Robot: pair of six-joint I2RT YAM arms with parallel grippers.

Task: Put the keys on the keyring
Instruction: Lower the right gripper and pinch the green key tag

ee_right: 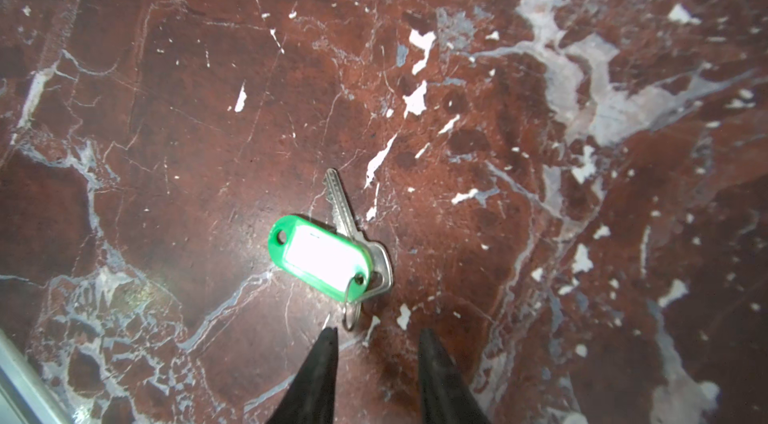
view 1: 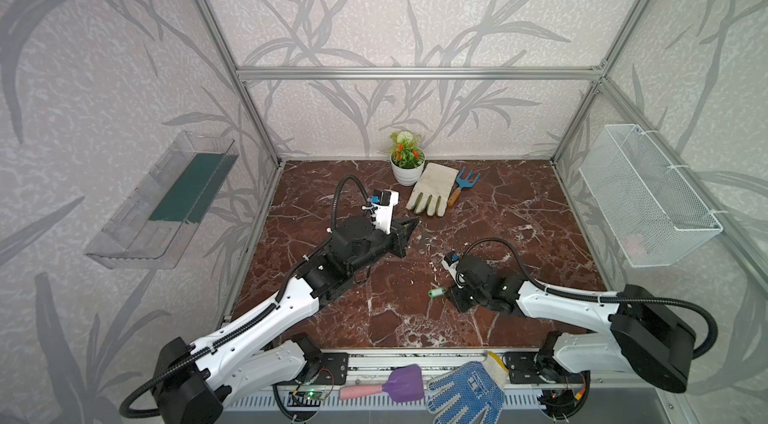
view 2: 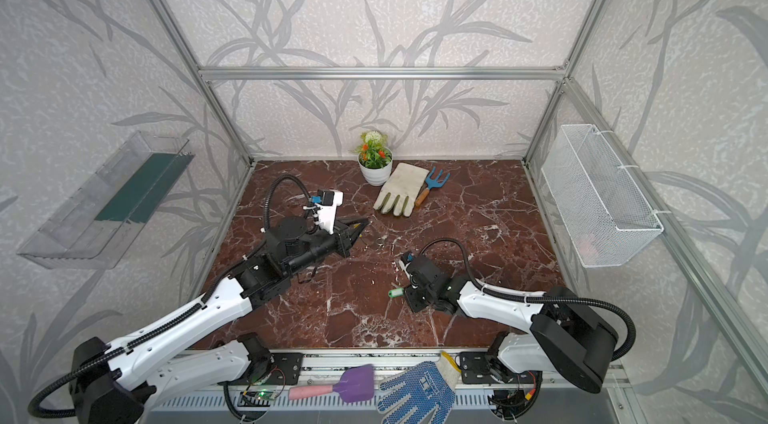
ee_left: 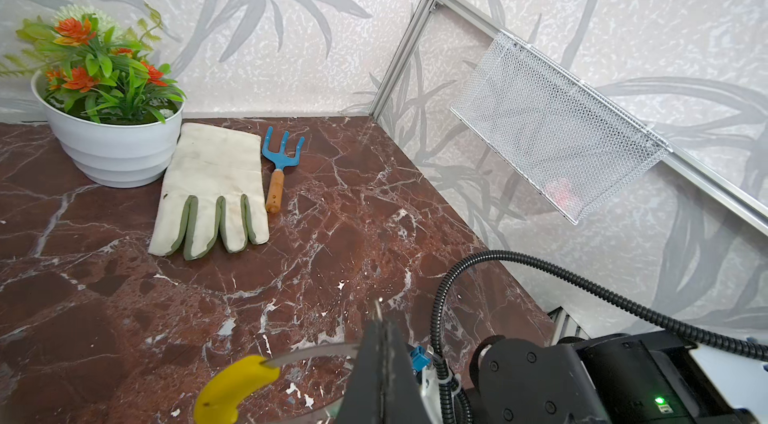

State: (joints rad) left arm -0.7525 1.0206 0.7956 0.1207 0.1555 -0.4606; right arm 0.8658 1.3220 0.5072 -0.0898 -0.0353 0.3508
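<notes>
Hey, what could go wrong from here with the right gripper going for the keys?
1. The keys lie flat on the table; the open right gripper might scrape the surface or push them away instead of gripping.
2. Its tips sit near the tag's thin loop; a pinch there could slip.
3. The left gripper is shut on the thin keyring; threading pressure may twist it loose.

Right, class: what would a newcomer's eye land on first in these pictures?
Probably the keys, a bright green plastic tag with a white label and a silver metal key, lying on the dark red marble table just ahead of the open right gripper. Next, the keyring, a thin grey metal hoop with a yellow plastic sleeve, pinched in the shut left gripper. At the back wall stands a white pot of orange flowers.
</notes>
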